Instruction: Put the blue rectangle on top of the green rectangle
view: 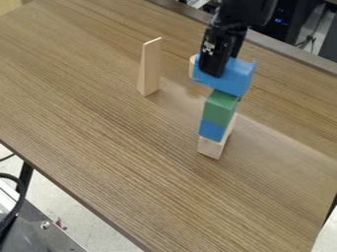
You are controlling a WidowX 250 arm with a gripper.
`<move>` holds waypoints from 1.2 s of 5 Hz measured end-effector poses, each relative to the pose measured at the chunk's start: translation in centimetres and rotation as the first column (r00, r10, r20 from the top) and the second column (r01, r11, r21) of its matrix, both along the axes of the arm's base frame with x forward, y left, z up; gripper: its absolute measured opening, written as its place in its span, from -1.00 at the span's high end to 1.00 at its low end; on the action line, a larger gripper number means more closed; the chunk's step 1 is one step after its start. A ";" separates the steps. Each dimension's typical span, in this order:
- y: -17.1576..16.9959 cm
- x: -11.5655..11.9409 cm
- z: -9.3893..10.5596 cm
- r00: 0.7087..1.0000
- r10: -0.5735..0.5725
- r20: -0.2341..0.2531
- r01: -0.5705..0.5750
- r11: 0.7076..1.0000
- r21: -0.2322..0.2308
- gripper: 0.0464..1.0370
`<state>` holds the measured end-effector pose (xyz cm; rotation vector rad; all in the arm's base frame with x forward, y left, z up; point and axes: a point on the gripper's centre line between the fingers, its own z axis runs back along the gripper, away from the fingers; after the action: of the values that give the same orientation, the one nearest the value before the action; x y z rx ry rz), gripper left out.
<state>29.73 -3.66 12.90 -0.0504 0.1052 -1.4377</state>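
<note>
Inspected toward the far edge of the table [99, 123], right of its middle: gripper [220, 68] hanging downward, closed in a pinch on the blue rectangle [233, 78]. Found blue rectangle directly below the gripper and just over the green rectangle [220, 108], with long axis crosswise to the narrow tower and ends overhanging. Cannot confirm from this angle whether touching the green top or slightly clear of it. Noted under green rectangle: smaller blue block [211, 130], then pale wooden block [210, 147] on the table. Judged near completion, at placement. Centre crosswise over the green top, lower gently, release evenly. Beware of tipping the slender tower by sideways pressure or off-centre release.
</note>
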 end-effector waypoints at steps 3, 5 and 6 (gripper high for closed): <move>-0.5 -0.3 -0.2 1.000 -0.003 -0.012 0.003 1.000 -0.010 -0.14; -0.5 -0.3 -0.2 1.000 0.014 -0.012 -0.014 1.000 -0.009 -0.93; -0.5 -0.4 -0.2 1.000 0.021 -0.020 -0.021 1.000 -0.004 -0.93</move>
<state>29.28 -4.13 12.72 -0.0693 0.1182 -1.4164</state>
